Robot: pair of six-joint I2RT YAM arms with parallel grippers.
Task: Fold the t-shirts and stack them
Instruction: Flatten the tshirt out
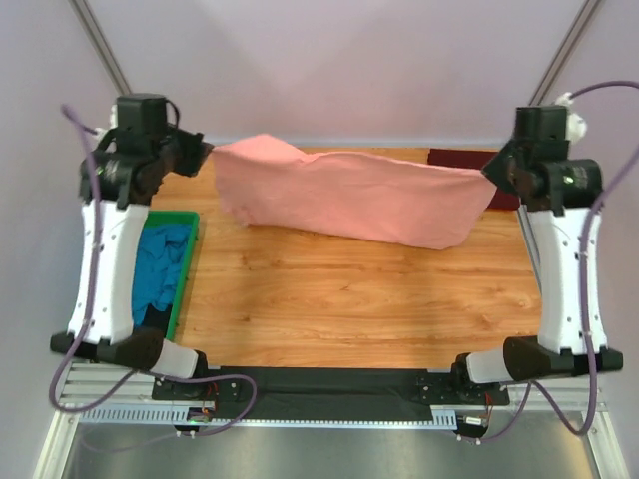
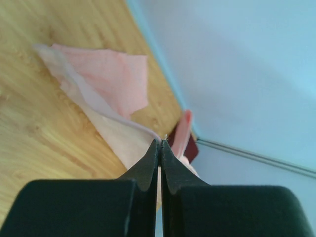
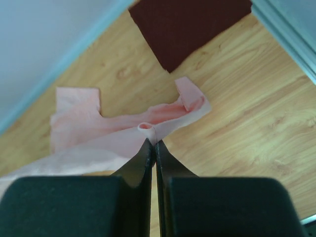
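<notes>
Stretching across the upper middle of the frame, the pink shirt (image 1: 349, 195) hangs between the left end effector (image 1: 208, 152) and right end effector (image 1: 489, 175), each clamped on an edge. Lowering both evenly, cloth taut, should land it flat on the counter (image 1: 349, 299).

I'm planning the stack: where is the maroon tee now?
Top view: the maroon tee lies flat at the table's far right corner, beside the right pincer, partly hidden behind the hanging pink tee.
</notes>
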